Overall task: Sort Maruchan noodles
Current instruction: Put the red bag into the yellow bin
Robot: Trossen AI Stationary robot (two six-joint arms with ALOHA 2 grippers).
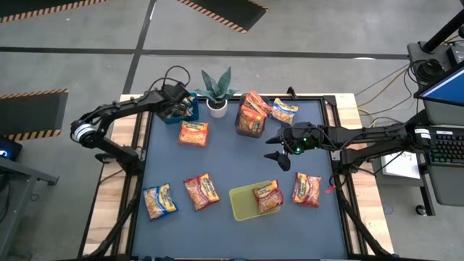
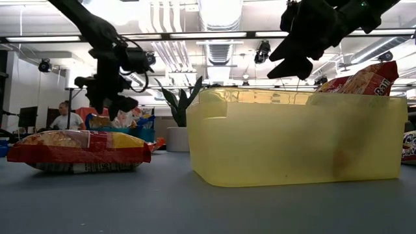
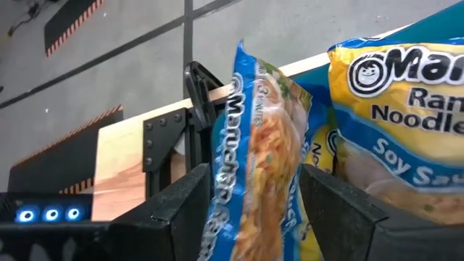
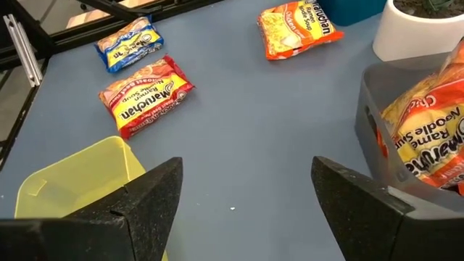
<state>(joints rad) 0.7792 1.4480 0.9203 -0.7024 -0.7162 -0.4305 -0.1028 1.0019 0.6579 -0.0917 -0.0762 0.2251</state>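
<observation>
Your left gripper (image 1: 179, 106) hangs over the blue bin (image 1: 190, 114) at the table's far left corner, its fingers (image 3: 177, 210) spread with a yellow-and-blue packet (image 3: 261, 145) standing on edge between them; whether the pads touch it you cannot tell. Its wrapper reads "Maruchan" down the side, and the packet beside it (image 3: 406, 109) shows "Ramen Noodle" and "Soy Sa…" before the edge cuts it off.

Your right gripper (image 1: 278, 148) hovers above bare mat near the table's middle, jaws wide apart and empty. From its wrist you can read "Maruchan Ramen Noodle Soup" on a red packet (image 4: 145, 96) lying flat, and "Maruchan" on an orange packet (image 4: 299, 29) farther off. Orange packets marked "Ramen Noodle Soup" stand in the dark clear bin (image 4: 377, 138) next to the potted plant (image 1: 215, 90). One red packet (image 1: 267, 196) leans in the yellow-green bin (image 1: 243, 203).
</observation>
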